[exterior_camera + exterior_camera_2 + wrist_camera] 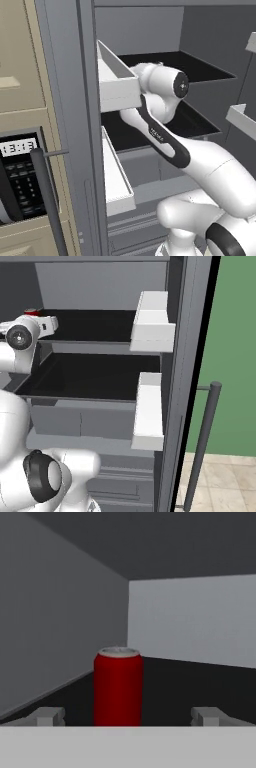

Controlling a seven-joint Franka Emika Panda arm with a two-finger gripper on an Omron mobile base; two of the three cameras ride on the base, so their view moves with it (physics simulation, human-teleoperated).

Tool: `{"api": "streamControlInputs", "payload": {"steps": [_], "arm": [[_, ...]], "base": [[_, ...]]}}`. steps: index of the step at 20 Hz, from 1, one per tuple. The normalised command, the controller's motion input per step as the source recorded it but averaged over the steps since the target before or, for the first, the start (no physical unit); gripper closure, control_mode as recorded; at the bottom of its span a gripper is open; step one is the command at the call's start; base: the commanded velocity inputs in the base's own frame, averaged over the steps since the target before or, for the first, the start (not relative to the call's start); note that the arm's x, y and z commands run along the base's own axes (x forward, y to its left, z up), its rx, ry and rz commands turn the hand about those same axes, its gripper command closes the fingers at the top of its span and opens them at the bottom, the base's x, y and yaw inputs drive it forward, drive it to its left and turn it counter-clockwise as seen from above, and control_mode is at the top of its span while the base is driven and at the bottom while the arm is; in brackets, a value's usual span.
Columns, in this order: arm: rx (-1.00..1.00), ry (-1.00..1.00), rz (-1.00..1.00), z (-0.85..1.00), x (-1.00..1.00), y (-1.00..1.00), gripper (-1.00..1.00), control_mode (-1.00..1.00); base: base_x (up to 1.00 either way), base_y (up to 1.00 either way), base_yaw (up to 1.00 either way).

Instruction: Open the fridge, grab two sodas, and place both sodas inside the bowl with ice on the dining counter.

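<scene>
Soda [118,687] upright on black fridge shelf [190,687], ahead of spread fingers [48,716]

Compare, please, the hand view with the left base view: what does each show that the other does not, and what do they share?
Hand view alone: an upright red cylindrical soda can with a silvery top, standing on a dark shelf beyond the open gripper fingertips.

Left base view alone: the white arm reaching into the fridge, white door bins, and a beige cabinet with a built-in microwave.

Shared: the open grey fridge interior with its dark shelves.
</scene>
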Motion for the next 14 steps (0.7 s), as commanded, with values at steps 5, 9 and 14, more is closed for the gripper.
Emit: {"api": "streamControlInputs", "payload": {"steps": [5, 9, 14], "arm": [[0.00, 0.01, 0.01, 0.00, 0.31, 0.01, -1.00, -1.00], [0.01, 0.03, 0.00, 0.00, 0.32, 0.10, -1.00, -1.00], [0.00, 0.03, 0.00, 0.00, 0.25, 0.36, -1.00, -1.00]], "base": [[0.00, 0.00, 0.00], [0.00, 0.00, 0.00], [0.00, 0.00, 0.00]]}}
